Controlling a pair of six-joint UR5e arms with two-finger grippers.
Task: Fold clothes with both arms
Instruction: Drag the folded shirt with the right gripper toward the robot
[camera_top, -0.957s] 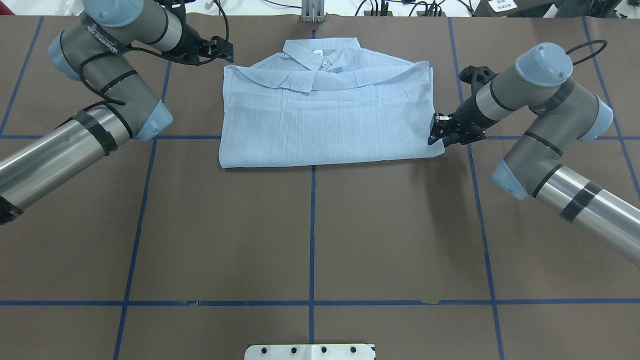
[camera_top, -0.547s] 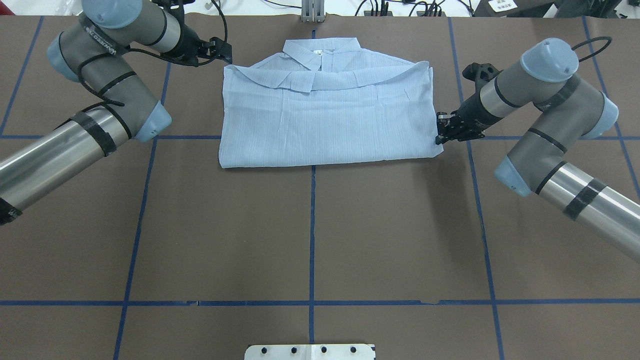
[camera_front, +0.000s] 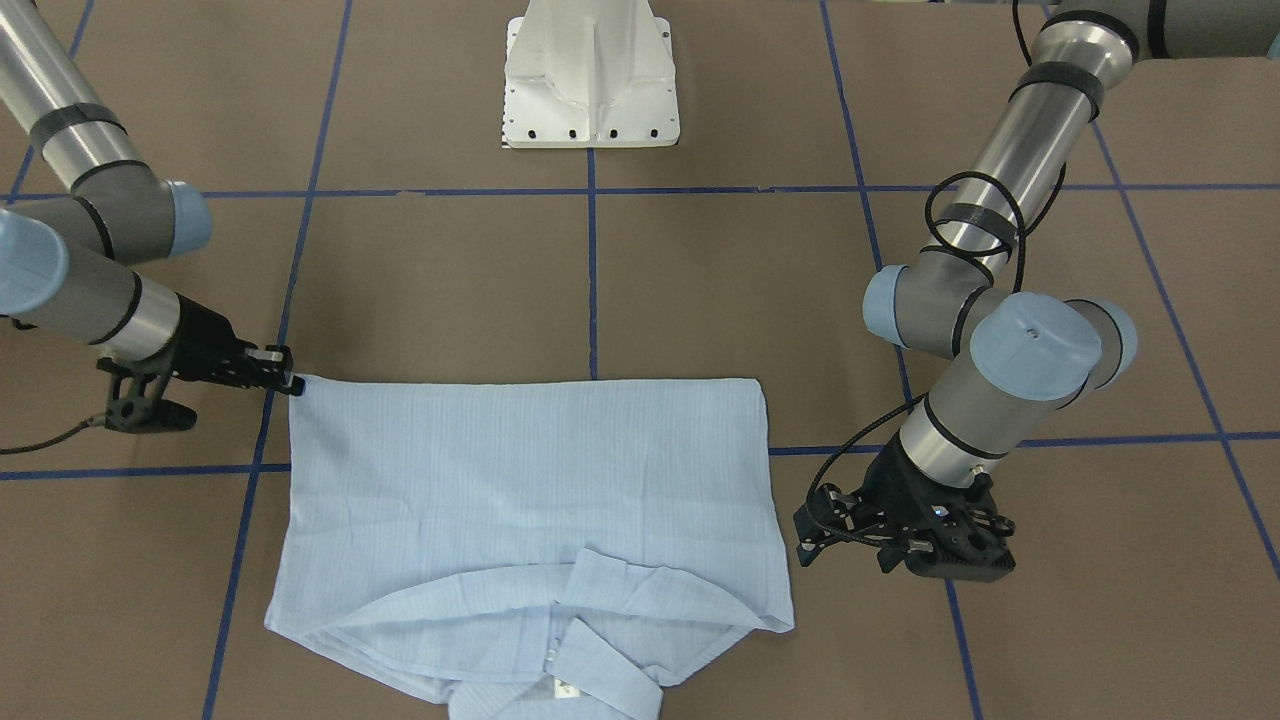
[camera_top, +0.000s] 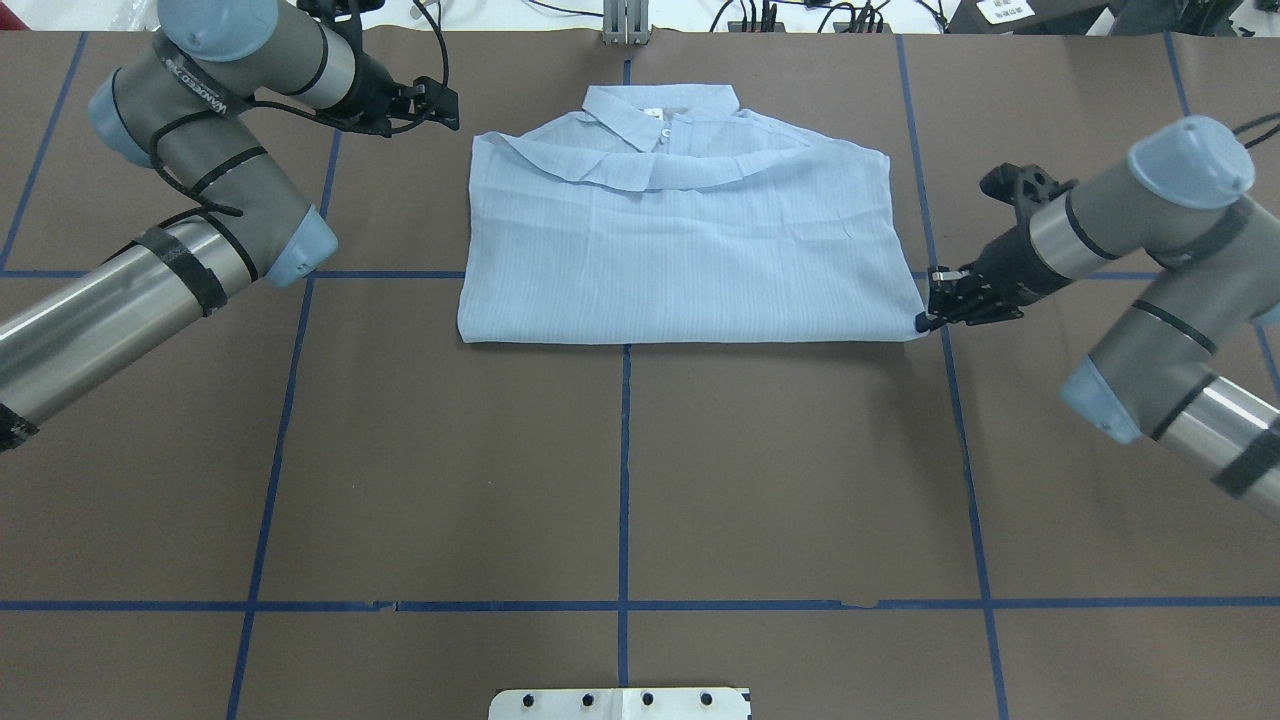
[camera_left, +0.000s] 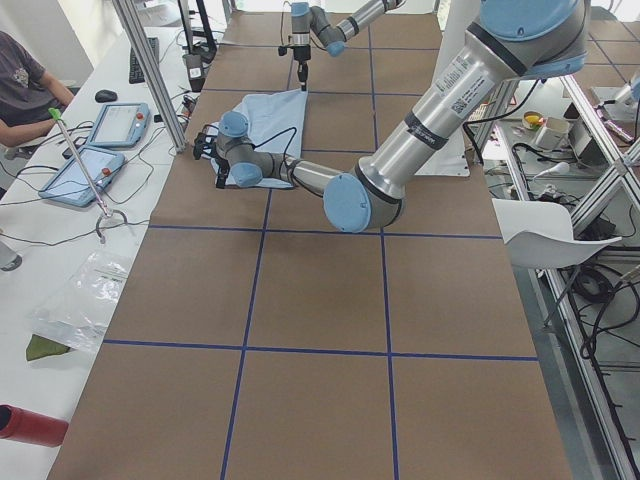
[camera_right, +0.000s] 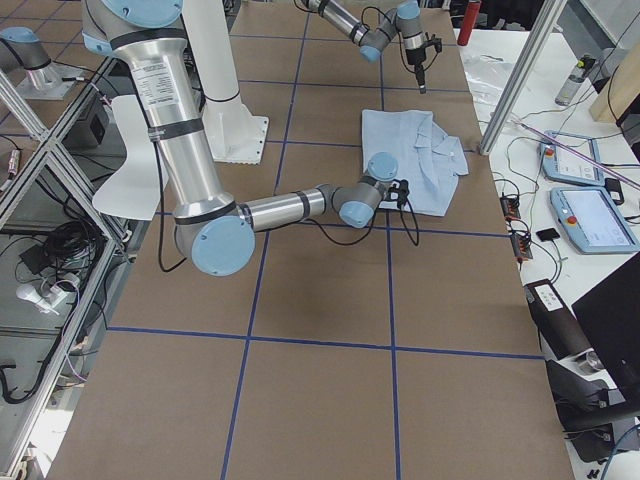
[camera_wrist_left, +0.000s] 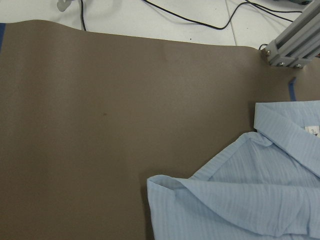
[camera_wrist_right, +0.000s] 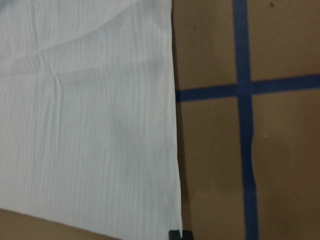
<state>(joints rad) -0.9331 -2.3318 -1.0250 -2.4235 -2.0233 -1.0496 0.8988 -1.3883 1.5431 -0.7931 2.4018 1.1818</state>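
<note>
My right gripper (camera_top: 924, 321) is closed on the lower right corner of the shirt (camera_top: 680, 250), the cloth coming to a small point between its tips at the right of the overhead frame. My left gripper (camera_top: 447, 102) hangs at the upper left of that frame, near the shirt's shoulder corner but apart from it and holding nothing. The front-facing view shows that it is open. The shirt lies as a flat folded rectangle in the upper middle of the overhead frame, collar (camera_top: 660, 105) toward the top edge, on the brown surface (camera_top: 620, 480) with its blue tape lines (camera_top: 623, 450). My worry is that I hold only one corner. If I pull or lift with the right arm alone, the thin cloth will likely drag sideways or peel open and skew the fold, and so small a pinch could slip off. The left would need its own corner first, and the edge there is curled over, so it might catch one layer only. The left wrist view shows that curl and the neck label (camera_wrist_left: 314, 131), which the overhead view flattens, but none of its own fingers. The right wrist view shows the shirt's side edge running straight down to a dark bit at the bottom of the frame, which I take to be a fingertip (camera_wrist_right: 174, 234). The front-facing view shows the small buttons (camera_front: 549, 652) under the collar most plainly.
</note>
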